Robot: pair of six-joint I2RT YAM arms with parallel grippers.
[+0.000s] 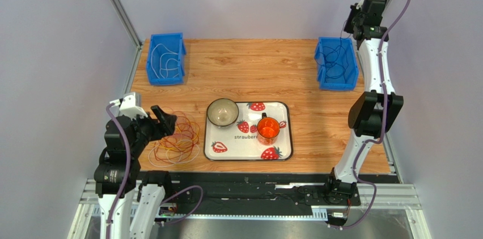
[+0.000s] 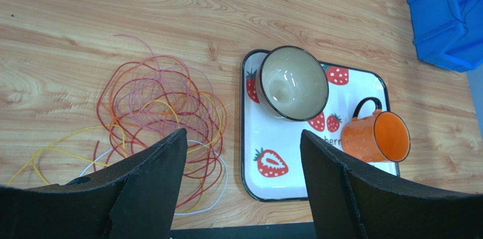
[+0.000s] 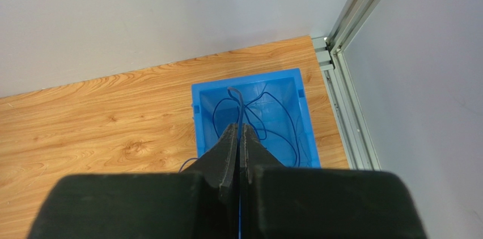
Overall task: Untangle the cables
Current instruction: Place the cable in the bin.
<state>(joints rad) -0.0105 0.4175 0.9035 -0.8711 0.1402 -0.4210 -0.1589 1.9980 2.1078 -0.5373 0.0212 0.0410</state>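
left jaws spread wide, empty, cables (image 2: pixel 161 109) heaped on desk (image 2: pixel 85 12) just ahead, offset to their left; right jaws clamped on dark cable (image 3: pixel 242 109), far away.

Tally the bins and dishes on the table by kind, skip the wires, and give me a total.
Blue bins: 2
Tray: 1
Bowl: 1
Orange mug: 1
Total: 5
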